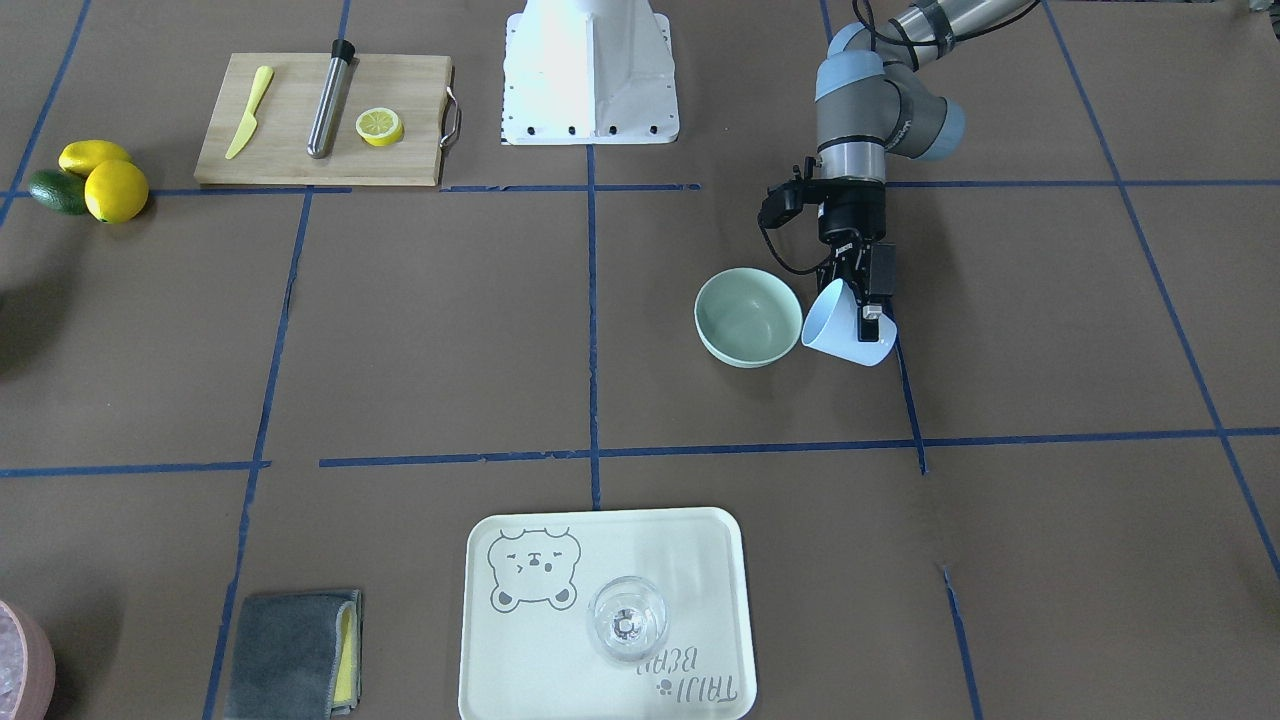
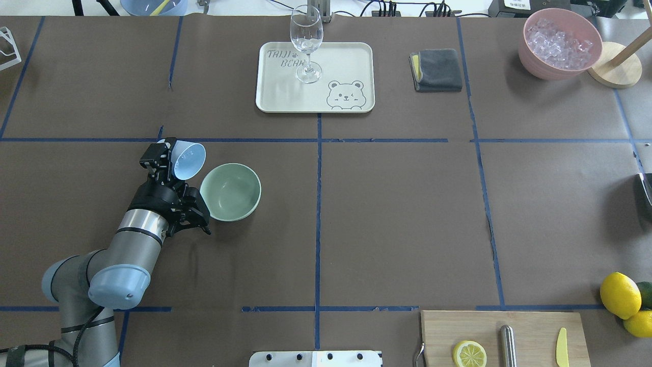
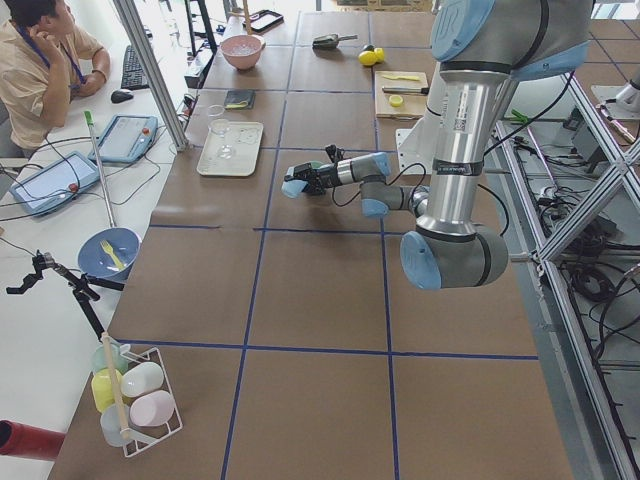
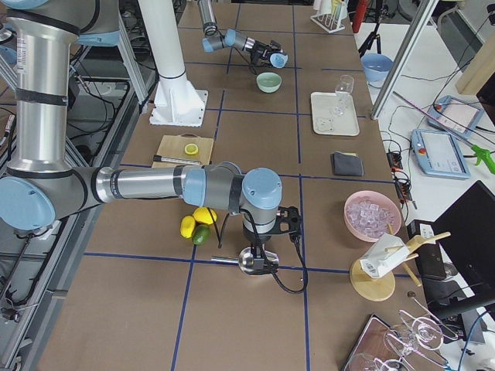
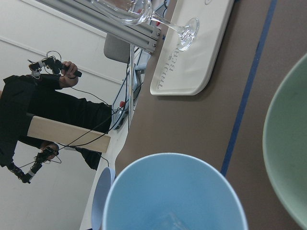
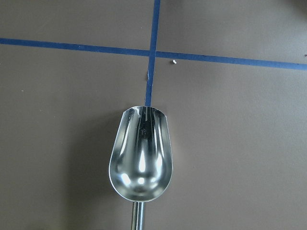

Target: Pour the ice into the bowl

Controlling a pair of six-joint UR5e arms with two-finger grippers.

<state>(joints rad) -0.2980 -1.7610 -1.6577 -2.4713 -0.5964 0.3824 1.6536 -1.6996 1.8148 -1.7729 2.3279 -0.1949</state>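
Note:
My left gripper (image 1: 858, 305) is closed around the body of a light blue cup (image 1: 838, 332) and holds it tilted, mouth toward the pale mint-green bowl (image 1: 748, 318). The cup's lip hangs just beside the bowl's rim. The overhead view shows the same: gripper (image 2: 164, 159), cup (image 2: 187, 160), bowl (image 2: 230, 191). The bowl looks empty. In the left wrist view a faint glassy shape, perhaps ice (image 5: 168, 223), lies deep in the cup (image 5: 172, 191), with the bowl (image 5: 288, 153) to its right. My right gripper (image 4: 261, 246) hangs over a metal scoop (image 6: 141, 153); I cannot tell if it is open or shut.
A pink bowl (image 2: 535, 61) full of ice cubes stands at the far right. A cream tray (image 2: 285, 92) holds a wine glass (image 2: 306, 43). A grey cloth (image 2: 436, 70) lies beside it. A cutting board (image 2: 530, 326) with lemon half, rod and knife, and lemons (image 2: 619, 294), sit near the robot.

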